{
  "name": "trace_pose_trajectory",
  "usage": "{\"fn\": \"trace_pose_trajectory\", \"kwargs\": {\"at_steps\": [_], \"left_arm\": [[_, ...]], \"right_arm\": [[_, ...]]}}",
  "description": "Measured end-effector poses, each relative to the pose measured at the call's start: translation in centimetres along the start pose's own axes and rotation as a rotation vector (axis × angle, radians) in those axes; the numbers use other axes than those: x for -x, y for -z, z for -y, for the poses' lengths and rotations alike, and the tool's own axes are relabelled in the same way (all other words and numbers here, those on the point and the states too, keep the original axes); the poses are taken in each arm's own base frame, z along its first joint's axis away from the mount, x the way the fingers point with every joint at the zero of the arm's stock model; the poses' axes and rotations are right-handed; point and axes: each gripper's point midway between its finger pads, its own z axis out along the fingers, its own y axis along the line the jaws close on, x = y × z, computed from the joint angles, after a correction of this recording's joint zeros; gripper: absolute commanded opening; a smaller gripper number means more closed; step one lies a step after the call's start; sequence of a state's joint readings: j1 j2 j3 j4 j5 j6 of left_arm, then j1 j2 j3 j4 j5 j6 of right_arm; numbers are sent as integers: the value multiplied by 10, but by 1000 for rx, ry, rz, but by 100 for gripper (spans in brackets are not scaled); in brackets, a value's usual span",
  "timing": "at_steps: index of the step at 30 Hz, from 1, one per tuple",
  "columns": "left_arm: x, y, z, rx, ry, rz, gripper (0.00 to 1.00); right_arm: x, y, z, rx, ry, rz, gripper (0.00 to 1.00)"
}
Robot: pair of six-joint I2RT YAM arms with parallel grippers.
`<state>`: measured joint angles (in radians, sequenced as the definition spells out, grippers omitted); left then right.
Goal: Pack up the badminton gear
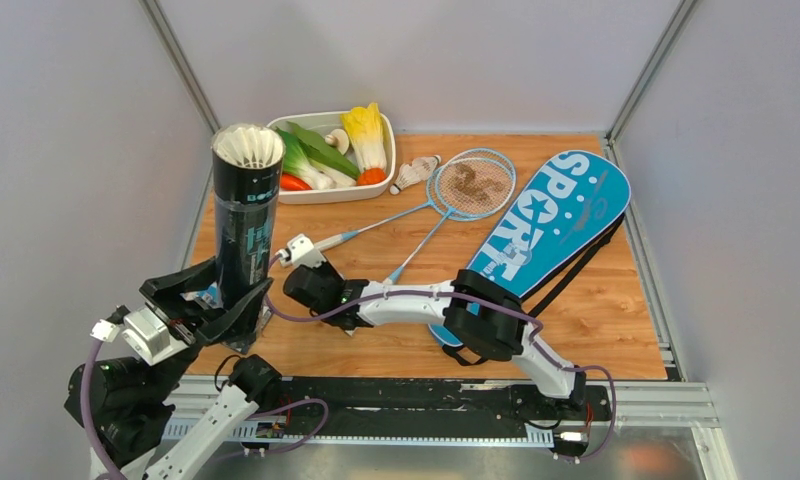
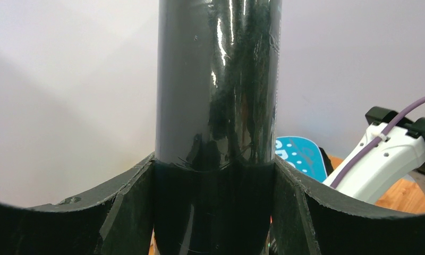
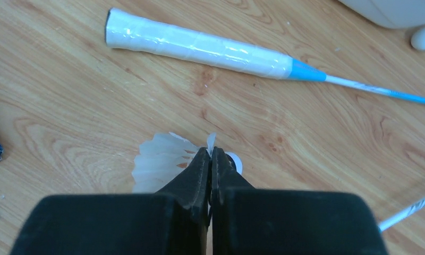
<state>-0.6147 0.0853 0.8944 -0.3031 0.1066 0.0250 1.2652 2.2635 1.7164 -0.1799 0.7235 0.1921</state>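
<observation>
The right hand (image 3: 210, 155) is clenched on the feather skirt of a white shuttlecock (image 3: 158, 162), low over the table (image 1: 596, 330), with the shuttlecock lying crosswise under its fingertips; whether it is clear of the wood I cannot tell. The left hand (image 1: 219, 300) is clamped around the foot of the black tube (image 1: 246, 215) and holds it nearly upright, long axis vertical, just to the left of the right hand and rising well above it. The tube's open mouth faces up and shows another shuttlecock (image 1: 247, 146) seated at the rim, so room inside looks tight. The coming move, as I judge it, is up and leftward to that mouth, cork downward. Just ahead of the right hand lies a white racket handle (image 3: 200, 49); the wall stands close beyond the tube, while the space above it is open
</observation>
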Motion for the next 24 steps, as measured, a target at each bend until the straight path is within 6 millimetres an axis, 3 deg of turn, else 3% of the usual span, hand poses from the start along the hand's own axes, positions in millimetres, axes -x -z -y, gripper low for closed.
{"fn": "trace_pose_trajectory", "kwargs": {"at_steps": [2,6,11,14,16,17,22,24], "left_arm": [[-5,0,-1,5,-1,-14,26],[-19,1,-2,13,-3,-51,26],[-51,1,-3,19,-25,-134,27],[-77,3,-3,16,-46,-210,27],[-98,5,-3,7,-63,-274,28],[-107,5,-2,2,-69,-302,29],[-163,7,5,-56,-92,-476,30],[-185,9,9,-95,-102,-550,29]], "right_arm": [[-1,3,5,0,-22,-2,0],[-2,7,40,-5,-92,-33,0],[8,15,110,10,-231,-64,0],[38,32,171,61,-377,-25,0],[73,59,218,119,-480,57,0],[80,62,241,106,-513,80,0],[131,142,369,166,-679,318,0],[142,175,395,204,-689,393,0]]}}
